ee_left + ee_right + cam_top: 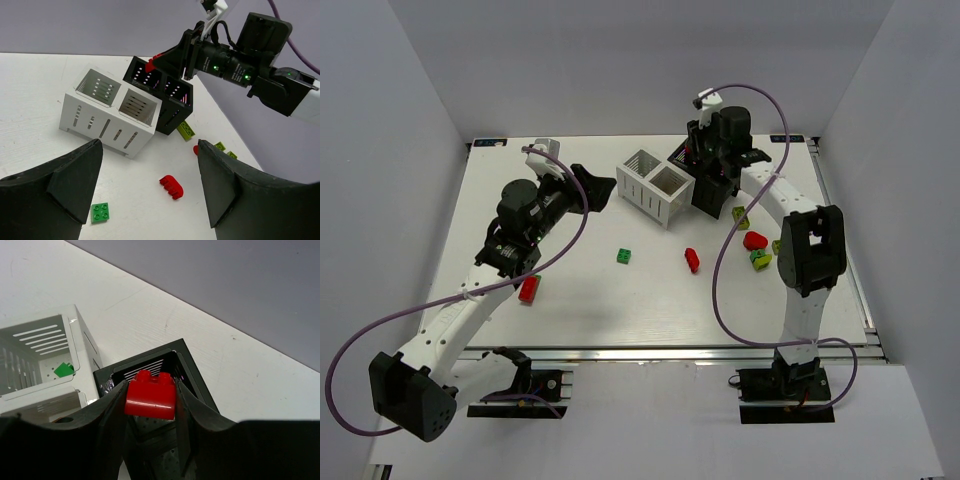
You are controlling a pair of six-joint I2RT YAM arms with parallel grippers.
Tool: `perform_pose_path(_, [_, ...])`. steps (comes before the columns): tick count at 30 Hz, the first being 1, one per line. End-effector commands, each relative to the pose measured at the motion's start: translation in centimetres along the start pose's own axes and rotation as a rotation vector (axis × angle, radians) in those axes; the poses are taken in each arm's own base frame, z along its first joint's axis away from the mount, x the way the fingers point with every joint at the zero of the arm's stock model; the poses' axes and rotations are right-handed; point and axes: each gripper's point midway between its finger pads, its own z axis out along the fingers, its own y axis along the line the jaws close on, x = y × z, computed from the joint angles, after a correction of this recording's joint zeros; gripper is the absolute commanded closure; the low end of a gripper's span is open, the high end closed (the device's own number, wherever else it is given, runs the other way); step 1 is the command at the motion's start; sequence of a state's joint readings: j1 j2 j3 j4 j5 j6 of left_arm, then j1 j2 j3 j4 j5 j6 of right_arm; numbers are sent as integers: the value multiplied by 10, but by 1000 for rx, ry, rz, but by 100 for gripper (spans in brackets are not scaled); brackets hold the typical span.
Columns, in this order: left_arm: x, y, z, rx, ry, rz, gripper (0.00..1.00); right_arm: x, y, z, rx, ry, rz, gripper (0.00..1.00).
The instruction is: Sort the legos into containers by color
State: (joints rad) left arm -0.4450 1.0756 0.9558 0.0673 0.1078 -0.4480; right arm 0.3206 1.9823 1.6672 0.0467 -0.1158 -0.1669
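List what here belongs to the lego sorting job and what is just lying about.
Job: white slotted plastic bin, black slotted plastic bin, red studded plastic brick clamped in the right gripper, small green square brick, central red brick, leftmost red brick, yellow-green brick.
Just there: purple cable, white tabletop, metal rail.

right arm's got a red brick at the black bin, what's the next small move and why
Probably open the right gripper and let go of the red brick. It is clamped between the fingers and appears to hang just above an open compartment of the black bin, so it should drop in. Dipping slightly first may stop it bouncing out.
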Motion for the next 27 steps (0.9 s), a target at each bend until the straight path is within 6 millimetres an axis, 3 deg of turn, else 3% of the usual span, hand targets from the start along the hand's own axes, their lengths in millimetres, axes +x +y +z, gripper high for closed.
perform_pose_path(1, [-4, 3, -3, -13, -17, 15, 14, -3, -1, 8, -9, -5, 1, 93])
perform_pose_path(4, [-4, 3, -3, -13, -17, 15, 13, -2, -3, 10, -1, -2, 0, 90])
perform_pose_path(7, [-5, 2, -3, -10, -19, 15, 13, -1, -4, 10, 5, 1, -2, 74])
perform_pose_path(8, [-5, 2, -3, -9, -18, 14, 13, 0, -5, 10, 6, 2, 0, 60])
perform_pose_path(11, [-5, 3, -3, -12, -18, 15, 13, 1, -6, 9, 13, 7, 0, 39])
perform_pose_path(15, [-5, 4, -3, -21, -17, 19, 12, 0, -7, 6, 16, 7, 2, 30])
perform_pose_path(21, [-5, 7, -3, -36, -19, 22, 11, -28, -1, -17, -11, -31, 8, 28])
perform_pose_path(22, [-5, 8, -4, -39, -19, 23, 11, -32, 5, -31, -36, -2, 15, 28])
perform_pose_path(24, [-5, 10, -3, -51, -22, 23, 13, -40, 31, -53, -177, 6, 6, 32])
perform_pose_path(25, [-5, 10, -3, -52, -25, 19, 18, -42, 61, -82, -334, 25, 15, 34])
perform_pose_path(27, [-5, 12, -3, -57, -31, 17, 25, -41, 92, -116, -496, 27, 24, 60])
